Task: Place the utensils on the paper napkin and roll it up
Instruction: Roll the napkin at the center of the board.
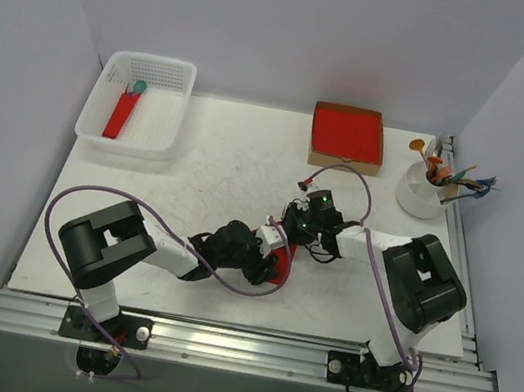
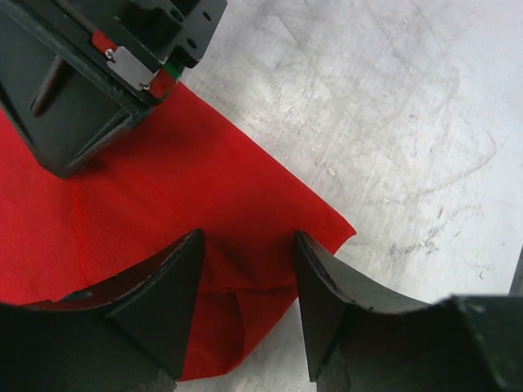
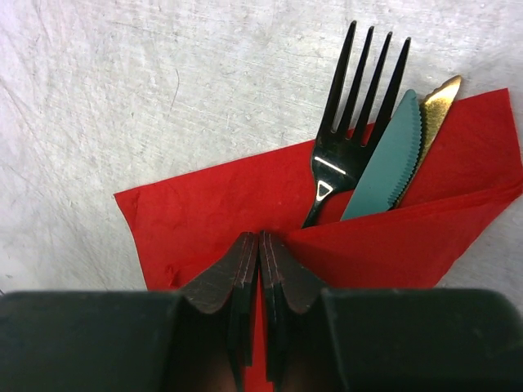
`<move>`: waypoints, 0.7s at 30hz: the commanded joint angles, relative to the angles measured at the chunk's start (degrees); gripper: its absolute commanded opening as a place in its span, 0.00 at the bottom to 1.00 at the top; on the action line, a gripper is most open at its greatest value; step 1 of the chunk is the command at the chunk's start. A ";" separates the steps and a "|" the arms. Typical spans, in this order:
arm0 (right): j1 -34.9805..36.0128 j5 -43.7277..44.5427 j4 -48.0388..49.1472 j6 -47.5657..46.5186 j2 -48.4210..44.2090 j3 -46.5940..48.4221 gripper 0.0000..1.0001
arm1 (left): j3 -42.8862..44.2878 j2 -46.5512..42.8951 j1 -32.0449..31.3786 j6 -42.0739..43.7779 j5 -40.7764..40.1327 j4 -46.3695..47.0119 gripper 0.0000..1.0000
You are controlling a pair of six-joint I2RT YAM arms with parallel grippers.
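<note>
The paper napkin [image 3: 204, 212] lies red and flat on the white table, with one flap folded over the utensils. A dark fork [image 3: 351, 122], a teal knife [image 3: 384, 167] and a gold piece [image 3: 437, 106] stick out from under that flap. My right gripper [image 3: 259, 237] is shut, pinching the flap's edge at the fork's neck. My left gripper [image 2: 249, 241] stands open above the napkin's [image 2: 180, 180] other corner, where a small fold lies between the jaws. In the top view both grippers [image 1: 279, 245] [image 1: 296, 224] meet over the napkin [image 1: 282, 269] and hide most of it.
A white basket [image 1: 177, 74] at the back left holds a red roll with a teal spoon head [image 1: 122, 116]. A cardboard box with a red stack [image 1: 348, 135] sits at the back middle. A white cup of colourful cutlery [image 1: 424, 189] stands at the back right. Purple cables loop by both arms.
</note>
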 commanded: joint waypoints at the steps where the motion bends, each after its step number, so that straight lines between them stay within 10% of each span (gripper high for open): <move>1: -1.67 8.27 -2.37 0.09 -0.85 -2.31 0.08 | -0.27 -0.37 0.53 -1.10 -1.11 -6.35 0.57; 21: -3.34 2.21 3.08 3.08 -11.13 -4.94 0.22 | 0.17 -0.54 0.62 -2.07 -1.21 -6.79 0.57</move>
